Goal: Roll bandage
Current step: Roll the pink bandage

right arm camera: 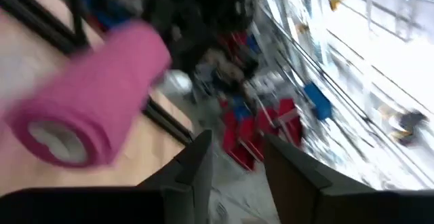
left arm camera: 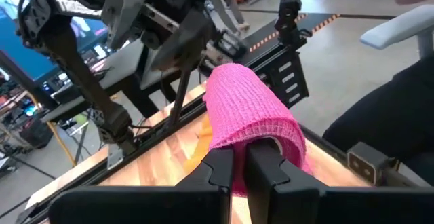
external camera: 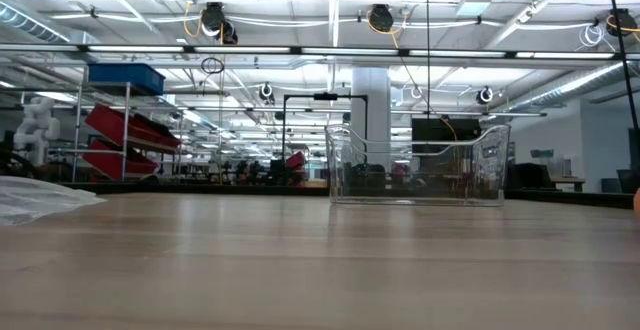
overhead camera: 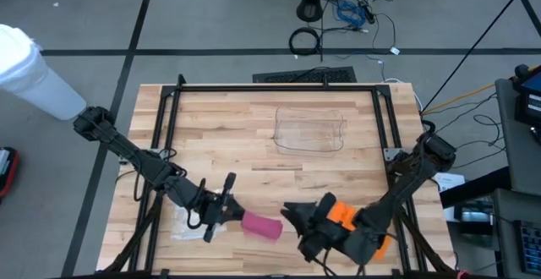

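A pink bandage roll (overhead camera: 262, 226) with a white core hangs high over the table's front part, between my two grippers. My left gripper (overhead camera: 232, 214) comes from the table's left and is shut on the roll's left end (left arm camera: 242, 166). My right gripper (overhead camera: 293, 213) stands just right of the roll, open, with nothing between its fingers (right arm camera: 234, 163). In the right wrist view the roll (right arm camera: 88, 95) lies off to one side of those fingers, with its white core end (right arm camera: 57, 139) showing. The low view shows neither gripper nor the roll. My left gripper holds the roll by its near end (left arm camera: 271, 139), coming level from the table's left, with the fingers along the roll's length. Pink bandage shows above and on both outer sides of the two close-set fingers (left arm camera: 220, 173); the fingertips are hidden in that end. The roll sticks out level from the fingers, clear of the table.
A clear plastic container (overhead camera: 310, 129) stands at the table's far middle (external camera: 415, 165). A clear plastic wrapper (overhead camera: 188, 226) lies near the front left, under the left gripper. A black frame (overhead camera: 279, 87) runs around the tabletop.
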Robot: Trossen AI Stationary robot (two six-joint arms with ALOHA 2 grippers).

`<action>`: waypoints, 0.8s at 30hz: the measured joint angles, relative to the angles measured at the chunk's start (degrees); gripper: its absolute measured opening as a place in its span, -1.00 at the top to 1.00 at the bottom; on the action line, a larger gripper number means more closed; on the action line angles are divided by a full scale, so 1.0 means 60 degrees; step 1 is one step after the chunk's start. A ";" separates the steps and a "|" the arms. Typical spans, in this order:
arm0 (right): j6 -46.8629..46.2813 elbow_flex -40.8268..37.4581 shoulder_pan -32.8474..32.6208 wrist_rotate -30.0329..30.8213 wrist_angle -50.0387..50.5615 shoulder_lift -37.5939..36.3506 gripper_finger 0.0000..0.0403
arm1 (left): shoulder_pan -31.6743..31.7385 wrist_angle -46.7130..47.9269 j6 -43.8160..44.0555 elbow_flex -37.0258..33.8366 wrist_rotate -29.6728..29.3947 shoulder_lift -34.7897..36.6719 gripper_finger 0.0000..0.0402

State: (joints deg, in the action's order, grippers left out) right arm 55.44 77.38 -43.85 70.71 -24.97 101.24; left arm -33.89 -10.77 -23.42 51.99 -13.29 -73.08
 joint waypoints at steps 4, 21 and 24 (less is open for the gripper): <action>-0.0350 0.0000 0.0142 -0.0621 0.0080 -0.0128 0.49 | 0.0007 -0.0230 -0.0004 0.0000 0.0316 0.0003 0.91; -0.8809 0.0000 -0.0441 -0.1692 0.4550 -0.0213 0.60 | -0.0045 0.0972 -0.2324 0.0000 -0.3034 -0.0370 0.91; -1.1735 -0.0004 0.0000 -0.2507 0.6588 -0.0182 0.66 | 0.0191 0.0675 -0.1886 0.0000 -0.2877 -0.0657 0.91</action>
State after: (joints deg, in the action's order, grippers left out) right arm -14.97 77.36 -43.85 55.66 14.56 100.14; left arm -32.75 -6.72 -34.74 51.99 -30.55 -77.02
